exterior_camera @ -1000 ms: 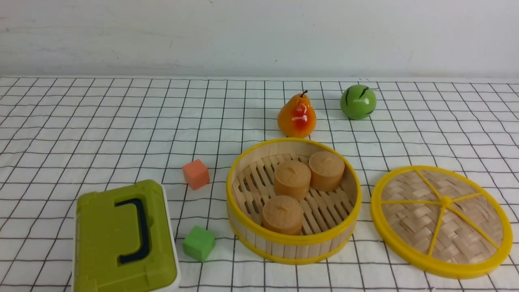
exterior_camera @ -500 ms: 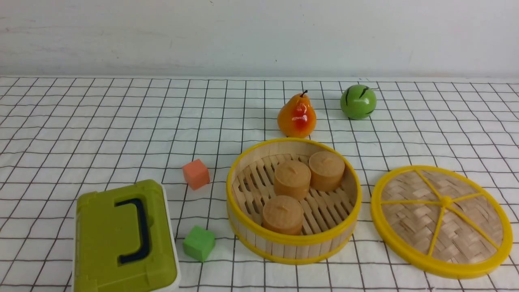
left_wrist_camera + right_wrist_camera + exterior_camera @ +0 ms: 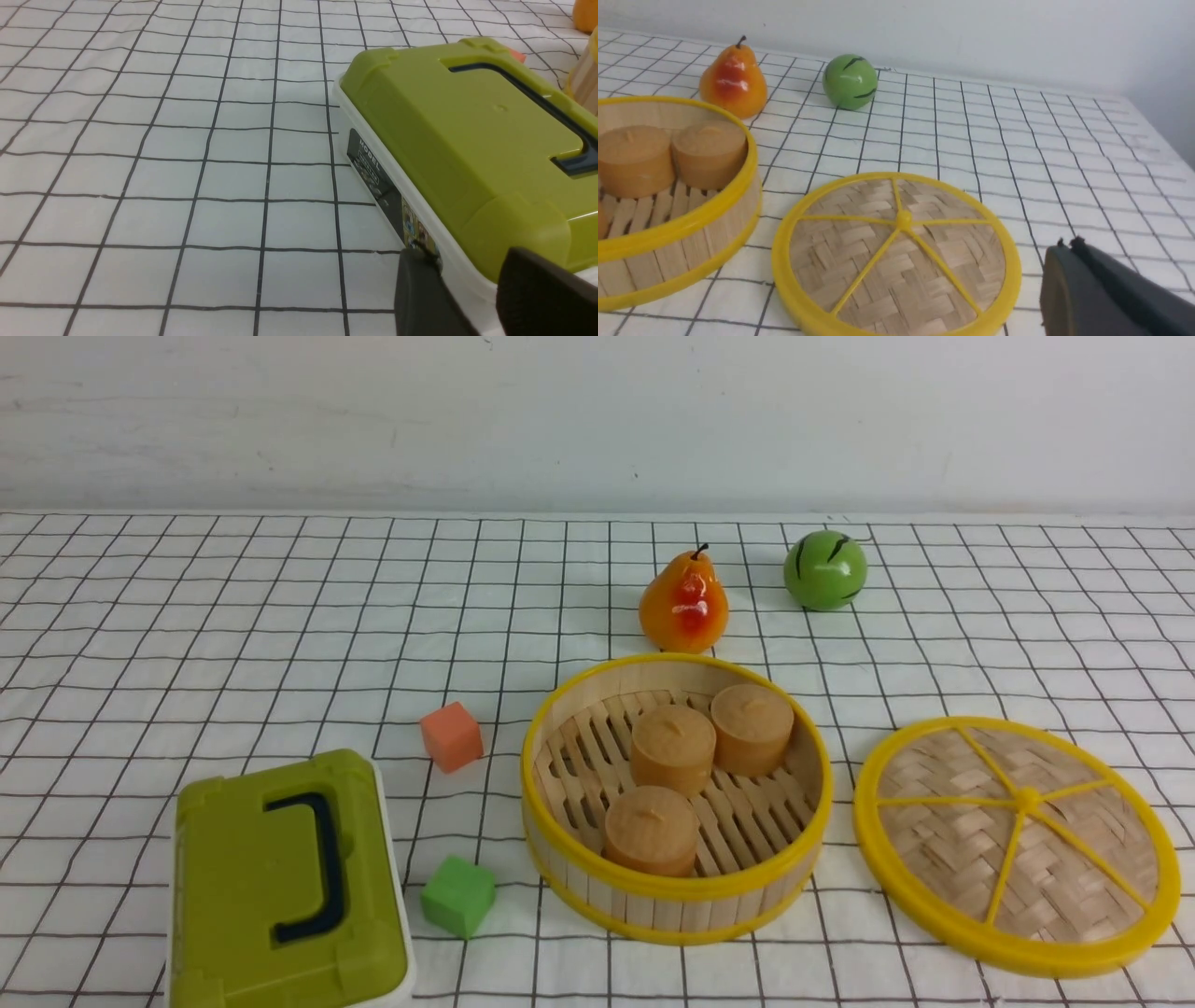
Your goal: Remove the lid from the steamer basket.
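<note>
Front view puts the lid [image 3: 1018, 847] flat on the checked cloth [image 3: 187, 616], just right of the steamer basket [image 3: 672, 910] and clear of its rim. The basket stands uncovered, with three tan round cakes [image 3: 672, 749] on its slatted floor. Behind it sit a pear [image 3: 683, 602] and, further right, a green toy watermelon. To its left lie an orange cube [image 3: 451, 736] and a green cube [image 3: 457, 896], then an olive-green box [image 3: 285, 887] with a dark handle. In the right wrist view, the right gripper [image 3: 1066, 245] is clenched on nothing, near the lid. In the left wrist view, the left gripper [image 3: 467, 261] is released, its fingers spread close to the box's corner.
</note>
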